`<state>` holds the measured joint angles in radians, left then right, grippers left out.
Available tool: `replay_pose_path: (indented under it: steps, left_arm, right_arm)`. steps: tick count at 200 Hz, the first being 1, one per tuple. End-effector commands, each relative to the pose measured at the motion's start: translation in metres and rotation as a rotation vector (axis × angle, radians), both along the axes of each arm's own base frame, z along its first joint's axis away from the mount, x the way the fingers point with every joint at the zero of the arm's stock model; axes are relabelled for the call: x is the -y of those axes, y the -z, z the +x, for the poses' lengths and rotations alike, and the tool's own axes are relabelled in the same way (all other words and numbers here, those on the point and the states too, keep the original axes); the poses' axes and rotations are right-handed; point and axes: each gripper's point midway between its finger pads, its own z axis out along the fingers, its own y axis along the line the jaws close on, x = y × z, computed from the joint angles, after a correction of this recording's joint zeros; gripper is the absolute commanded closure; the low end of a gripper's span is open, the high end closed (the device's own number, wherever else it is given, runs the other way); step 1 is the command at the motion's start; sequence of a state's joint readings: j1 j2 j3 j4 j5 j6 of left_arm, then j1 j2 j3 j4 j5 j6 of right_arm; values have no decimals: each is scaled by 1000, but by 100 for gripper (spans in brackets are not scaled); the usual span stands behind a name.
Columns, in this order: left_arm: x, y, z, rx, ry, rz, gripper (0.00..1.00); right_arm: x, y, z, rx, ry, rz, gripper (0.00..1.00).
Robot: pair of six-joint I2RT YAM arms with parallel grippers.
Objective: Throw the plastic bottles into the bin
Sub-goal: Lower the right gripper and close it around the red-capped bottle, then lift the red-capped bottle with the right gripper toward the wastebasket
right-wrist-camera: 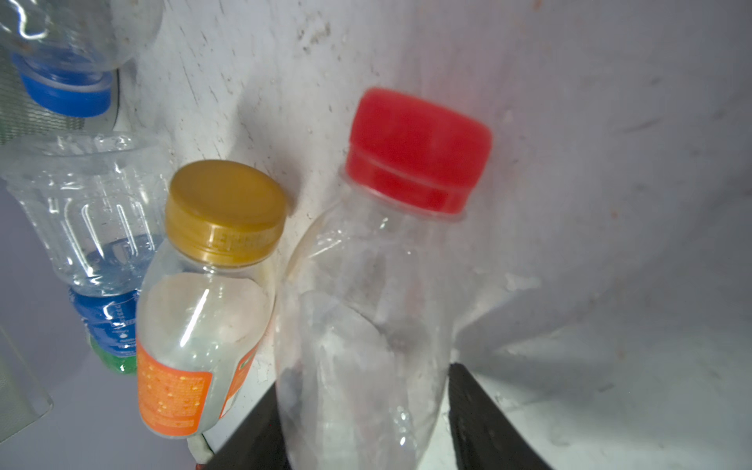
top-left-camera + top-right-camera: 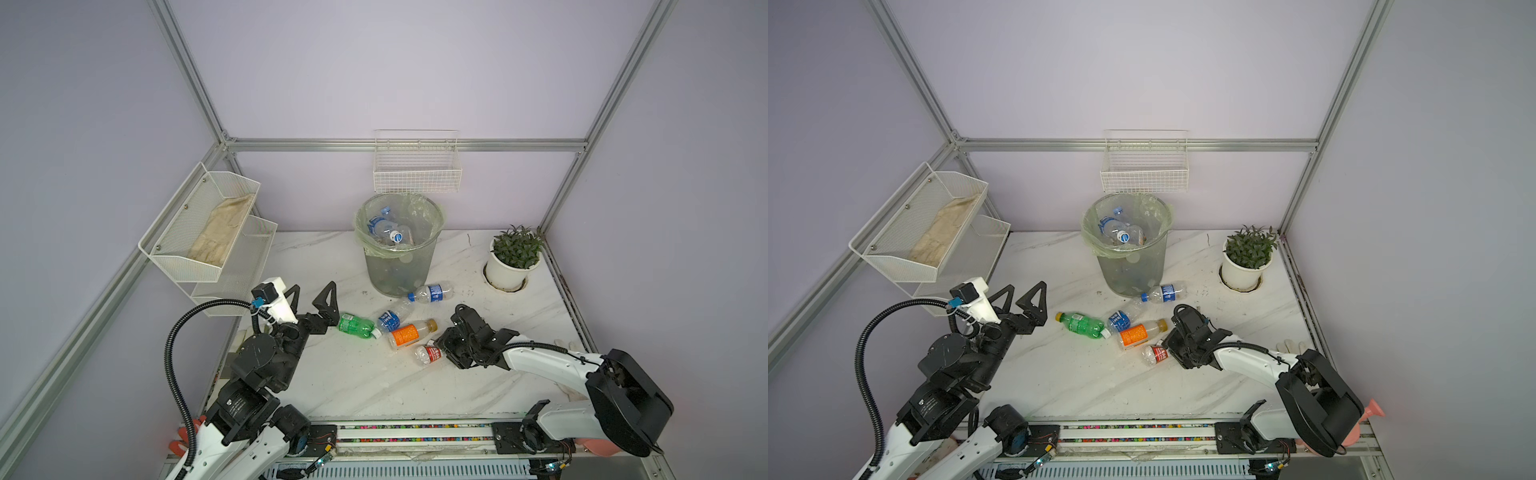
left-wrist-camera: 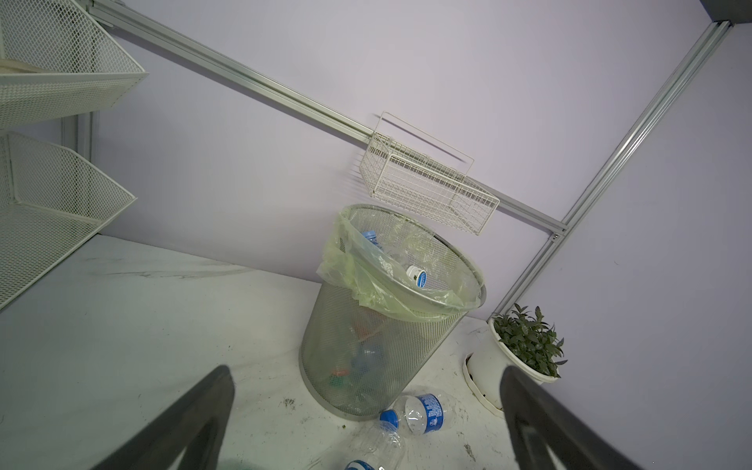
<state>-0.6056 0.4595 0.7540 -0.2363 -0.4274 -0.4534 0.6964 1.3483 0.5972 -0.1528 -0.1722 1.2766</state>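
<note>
Our left gripper [image 2: 314, 286] is hovering, spread wide. Our right gripper [image 1: 358, 411] is straddling the red-capped bottle [image 1: 366, 285]; we cannot tell whether it is clamping.

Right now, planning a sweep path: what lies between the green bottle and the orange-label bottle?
A blue-label bottle lies there, shown in both top views.

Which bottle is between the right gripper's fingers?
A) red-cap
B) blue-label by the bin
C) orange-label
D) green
A: in the right wrist view the red-cap bottle sits between the fingers of the right gripper, while the orange-label bottle lies beside it, outside them.
</note>
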Motion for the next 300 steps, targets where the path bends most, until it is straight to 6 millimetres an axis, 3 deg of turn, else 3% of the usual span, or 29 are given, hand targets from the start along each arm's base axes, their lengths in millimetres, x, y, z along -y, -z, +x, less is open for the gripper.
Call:
replay_pose_path:
  steps: [1,27,48,119,155,161,189,267,300]
  left_arm:
    - [1,13,2,-18,-7,13,0]
    - [-1,14,2,-19,-13,15,0]
    - [0,13,2,-17,-12,15,0]
    - [0,11,3,-14,-13,23,0]
    - [0,11,3,-15,-12,26,0]
    - [0,11,2,-14,-14,25,0]
    - [0,13,3,-18,-11,26,0]
    - [0,17,3,-28,-11,18,0]
    - [2,18,4,-33,-4,15,0]
  right_arm:
    - [1,-2,1,6,34,12,53]
    - [4,-5,1,15,48,7,78]
    - [6,-7,2,22,56,5,89]
    - [6,-20,9,54,56,-10,89]
    - [8,-37,17,111,50,-29,92]
    - [7,-42,19,129,41,-28,100]
    - [3,-65,26,214,3,-10,100]
    - [15,-129,37,433,-33,-47,100]
    - [-10,-174,38,605,-131,103,100]
